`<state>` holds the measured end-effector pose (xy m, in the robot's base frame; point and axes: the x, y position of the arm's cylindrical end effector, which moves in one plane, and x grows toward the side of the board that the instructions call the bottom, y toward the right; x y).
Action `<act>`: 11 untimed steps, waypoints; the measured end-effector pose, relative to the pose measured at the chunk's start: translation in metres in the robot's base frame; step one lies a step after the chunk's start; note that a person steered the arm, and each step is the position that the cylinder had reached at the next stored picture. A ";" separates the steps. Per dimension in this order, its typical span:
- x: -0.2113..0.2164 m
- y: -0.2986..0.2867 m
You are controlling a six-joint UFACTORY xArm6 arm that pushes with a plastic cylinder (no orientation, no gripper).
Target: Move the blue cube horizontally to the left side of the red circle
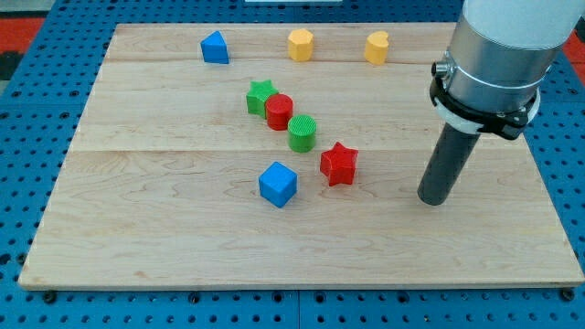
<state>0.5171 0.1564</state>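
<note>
The blue cube [278, 184] lies near the board's middle, toward the view's bottom. The red circle [279, 111] is a short red cylinder above it, touching a green star [260, 95] on its left and a green cylinder [303, 132] at its lower right. My tip [433, 198] rests on the board at the view's right, well to the right of the blue cube and of a red star [338, 164]. The tip touches no block.
A blue triangular block [215, 47] lies at the view's top left. A yellow hexagon [301, 44] and a yellow block [377, 47] lie along the top. The wooden board [137, 228] sits on a blue pegboard.
</note>
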 end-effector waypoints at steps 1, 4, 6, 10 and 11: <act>0.000 0.000; 0.007 -0.087; 0.005 -0.175; -0.111 -0.252; -0.144 -0.288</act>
<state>0.3731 -0.1314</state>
